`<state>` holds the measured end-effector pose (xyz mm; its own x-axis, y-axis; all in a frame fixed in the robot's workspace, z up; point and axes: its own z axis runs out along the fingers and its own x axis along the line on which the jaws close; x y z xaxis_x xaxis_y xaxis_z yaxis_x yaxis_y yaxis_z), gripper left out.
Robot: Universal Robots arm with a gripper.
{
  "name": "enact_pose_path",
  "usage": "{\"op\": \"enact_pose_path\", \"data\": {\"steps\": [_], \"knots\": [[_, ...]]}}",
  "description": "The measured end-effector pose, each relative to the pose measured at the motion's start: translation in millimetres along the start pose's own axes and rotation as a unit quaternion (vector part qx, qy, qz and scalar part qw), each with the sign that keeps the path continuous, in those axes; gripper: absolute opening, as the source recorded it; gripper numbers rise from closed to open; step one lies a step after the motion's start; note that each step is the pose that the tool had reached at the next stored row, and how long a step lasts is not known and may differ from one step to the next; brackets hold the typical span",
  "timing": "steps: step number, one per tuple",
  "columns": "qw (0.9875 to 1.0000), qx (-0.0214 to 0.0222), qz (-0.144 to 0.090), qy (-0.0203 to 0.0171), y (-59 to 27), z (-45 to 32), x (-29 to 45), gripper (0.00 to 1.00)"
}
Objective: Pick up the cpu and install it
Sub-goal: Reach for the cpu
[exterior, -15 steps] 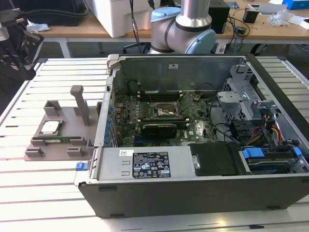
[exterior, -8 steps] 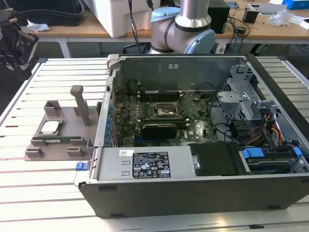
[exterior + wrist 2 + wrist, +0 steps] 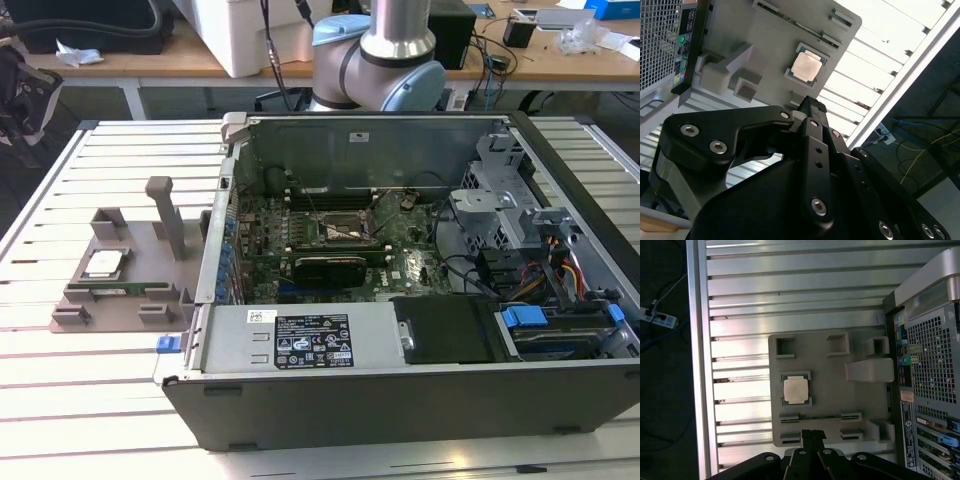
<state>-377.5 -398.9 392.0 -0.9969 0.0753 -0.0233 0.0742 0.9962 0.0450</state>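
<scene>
Resting in the tray (image 3: 835,405), the cpu (image 3: 795,389) lies untouched; gripper (image 3: 807,433) closed, empty.

The cpu (image 3: 795,389) lies in the grey tray (image 3: 832,390) beside the case (image 3: 930,365).

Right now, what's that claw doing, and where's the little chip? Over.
Gripper shut, empty, hovering by the grey tray. CPU sits in that tray, beside the computer case, not picked up. Nothing between Gripper and CPU.
</scene>
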Motion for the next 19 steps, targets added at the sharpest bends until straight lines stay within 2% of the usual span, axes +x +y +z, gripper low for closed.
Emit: {"op": "enact_pose_path", "data": {"steps": [11,19], "knots": [[1.0000,0.0000,0.000,0.0000,-1.4,-0.3,17.7,0.11],[1.0000,0.0000,0.000,0.0000,-1.4,-0.3,18.5,0.11]]}}
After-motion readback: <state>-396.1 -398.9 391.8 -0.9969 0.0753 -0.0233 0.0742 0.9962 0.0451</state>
